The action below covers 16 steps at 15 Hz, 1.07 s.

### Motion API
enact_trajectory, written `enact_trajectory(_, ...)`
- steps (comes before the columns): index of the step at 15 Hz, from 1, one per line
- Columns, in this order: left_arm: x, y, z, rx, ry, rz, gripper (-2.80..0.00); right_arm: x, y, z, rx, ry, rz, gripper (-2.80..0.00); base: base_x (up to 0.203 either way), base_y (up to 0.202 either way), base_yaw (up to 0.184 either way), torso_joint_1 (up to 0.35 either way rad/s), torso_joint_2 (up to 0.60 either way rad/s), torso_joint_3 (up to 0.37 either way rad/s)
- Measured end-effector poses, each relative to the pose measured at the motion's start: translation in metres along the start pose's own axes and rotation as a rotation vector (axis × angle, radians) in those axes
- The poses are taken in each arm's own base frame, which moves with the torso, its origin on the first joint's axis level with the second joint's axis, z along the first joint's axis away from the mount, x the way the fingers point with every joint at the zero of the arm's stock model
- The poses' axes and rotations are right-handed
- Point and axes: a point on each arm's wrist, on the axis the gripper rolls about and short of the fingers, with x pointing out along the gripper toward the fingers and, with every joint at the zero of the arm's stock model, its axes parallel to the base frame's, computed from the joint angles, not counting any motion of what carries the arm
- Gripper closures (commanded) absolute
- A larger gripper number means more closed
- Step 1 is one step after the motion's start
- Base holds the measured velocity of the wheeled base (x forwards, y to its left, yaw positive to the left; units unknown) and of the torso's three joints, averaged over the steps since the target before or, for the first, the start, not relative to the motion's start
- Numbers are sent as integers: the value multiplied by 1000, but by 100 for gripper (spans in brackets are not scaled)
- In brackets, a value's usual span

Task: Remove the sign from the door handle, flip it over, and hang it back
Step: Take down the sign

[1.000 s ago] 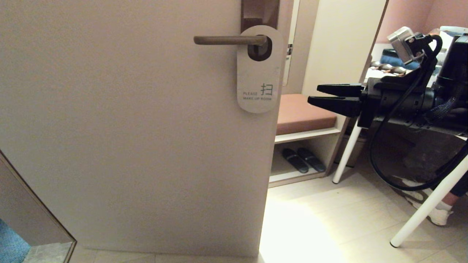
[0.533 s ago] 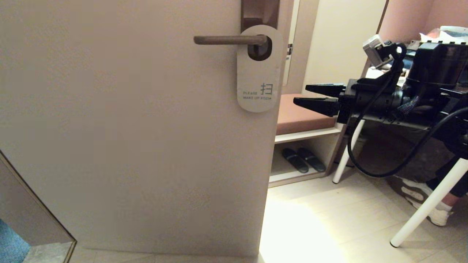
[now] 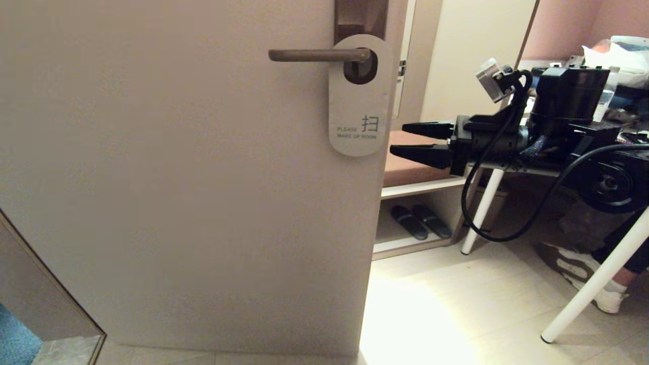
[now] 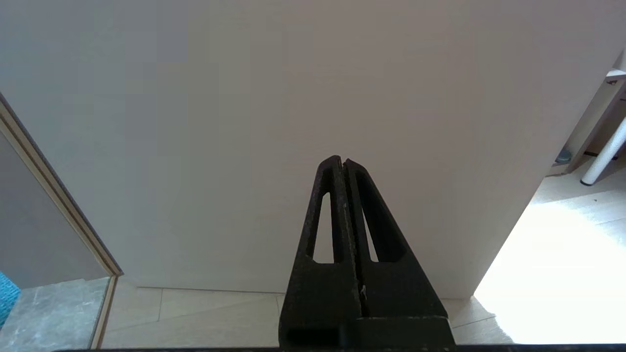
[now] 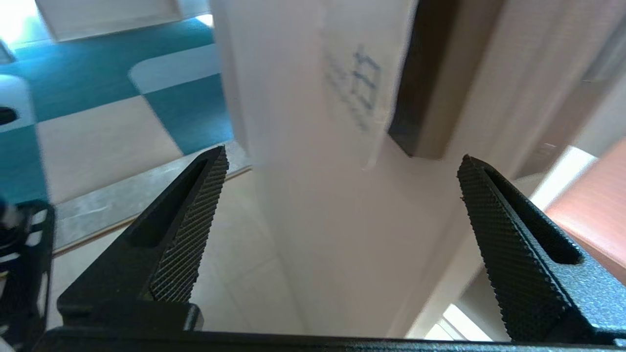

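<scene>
Hanging on one door handle: one sign.

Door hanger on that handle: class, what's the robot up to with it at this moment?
The sign hangs on the door handle, its white "PLEASE MAKE UP ROOM" side facing out. The right gripper is level with the card's lower edge, beside the door's edge, jaws wide open and pointing at it without touching. The left gripper is shut, parked low facing the door. Nothing has been taken off yet.

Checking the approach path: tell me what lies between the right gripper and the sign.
Nothing: in the head view, the open right gripper and the sign are separated only by a bare gap, across the door's edge.
</scene>
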Motion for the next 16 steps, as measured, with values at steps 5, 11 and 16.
enact_trajectory(5, 0, 0, 0, 0, 0, 0, 0, 16, -4, 0, -6, -10, 52, -280, 0, 0, 0, 0, 0, 0)
enact_trajectory(11, 0, 0, 0, 0, 0, 0, 0, 37, -10, -1, -13, -18, 98, -280, 0, 0, 0, 0, 0, 0)
enact_trajectory(16, 0, 0, 0, 0, 0, 0, 0, 47, -5, -5, -5, -13, 124, -280, 0, 0, 0, 0, 0, 0)
